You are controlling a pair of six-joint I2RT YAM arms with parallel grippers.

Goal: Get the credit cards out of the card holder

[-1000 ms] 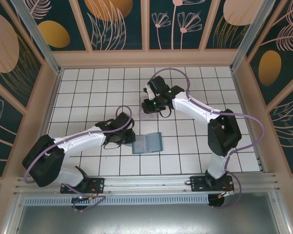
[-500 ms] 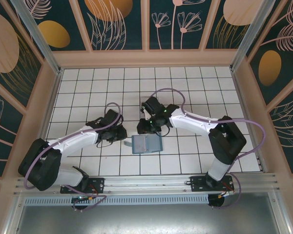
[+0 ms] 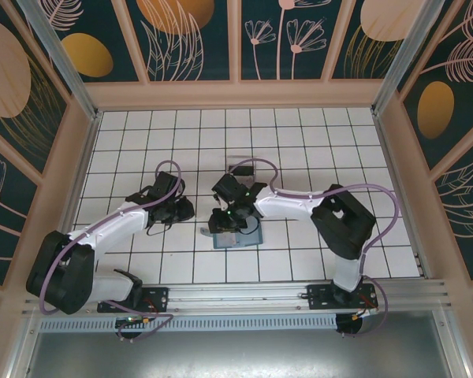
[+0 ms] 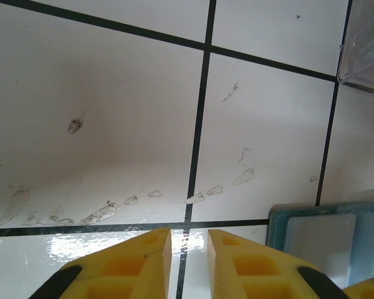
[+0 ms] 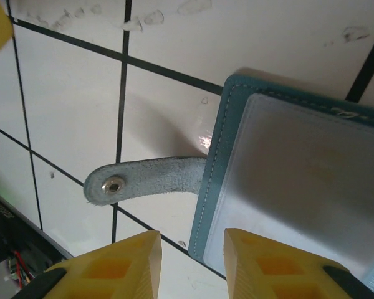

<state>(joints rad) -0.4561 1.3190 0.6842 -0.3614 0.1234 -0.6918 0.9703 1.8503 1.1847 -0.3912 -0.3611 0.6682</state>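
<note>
The slate-blue card holder point(image 3: 235, 239) lies open on the tiled floor, partly under my right arm. In the right wrist view its stitched left edge point(image 5: 217, 180) sits between my open right gripper's point(image 5: 192, 240) yellow fingers. A whitish card point(image 5: 299, 174) lies in that half, and the side tab point(image 5: 143, 179) with its snap points left. The black card is hidden. My left gripper point(image 4: 189, 233) hovers over bare tile left of the holder point(image 4: 277, 233), narrowly open and holding nothing. From above, the left gripper point(image 3: 181, 211) and right gripper point(image 3: 223, 220) are about one tile apart.
A clear plastic box point(image 3: 240, 168) stands one tile behind the holder; its corner point(image 4: 366, 43) shows at the upper right of the left wrist view. White tiled floor point(image 3: 142, 134) stretches to the wooden walls at the back, left and right.
My right gripper left the clear box and came forward and down onto the holder's left edge. My left gripper drew back to the left, away from the holder.
</note>
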